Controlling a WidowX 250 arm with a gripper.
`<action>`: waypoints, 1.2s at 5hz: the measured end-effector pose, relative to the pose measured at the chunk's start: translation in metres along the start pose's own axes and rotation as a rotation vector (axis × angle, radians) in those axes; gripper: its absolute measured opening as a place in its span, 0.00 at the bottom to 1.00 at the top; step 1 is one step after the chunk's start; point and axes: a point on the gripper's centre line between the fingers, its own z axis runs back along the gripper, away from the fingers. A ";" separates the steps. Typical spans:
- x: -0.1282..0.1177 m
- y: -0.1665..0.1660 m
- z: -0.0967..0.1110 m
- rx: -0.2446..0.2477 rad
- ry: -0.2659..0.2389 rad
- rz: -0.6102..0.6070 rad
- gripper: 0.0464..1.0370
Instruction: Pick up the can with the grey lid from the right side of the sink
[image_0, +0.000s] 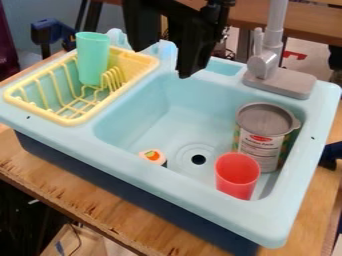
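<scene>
It could not be told if the gripper (192, 69) up top was open or closed, and the red cup (237, 176) at lower right could be tipped if the big can (262, 142) was bumped.

Sink (149, 165) = smooth plastic, semi-gloss. Rack (73, 121), left: plastic, smooth. Cups (92, 59) (238, 176) look plastic, smooth. Can (262, 131), right: paper-look label (260, 148), matt lid. Tabletop: wood, rough near edge.Sink (127, 152): smooth plastic, semi-gloss. L rack (73, 121) + green cup (92, 59): smooth plastic. Red cup (238, 176): same. R can (262, 131): matt lid, paper-look label. Table (100, 207): wood, rough nr edge.
</scene>
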 end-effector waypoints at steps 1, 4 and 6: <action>0.000 -0.002 -0.007 -0.002 0.026 -0.006 0.97; 0.037 -0.053 -0.052 -0.081 0.031 -0.185 0.97; 0.052 -0.062 -0.069 -0.076 0.034 -0.206 0.97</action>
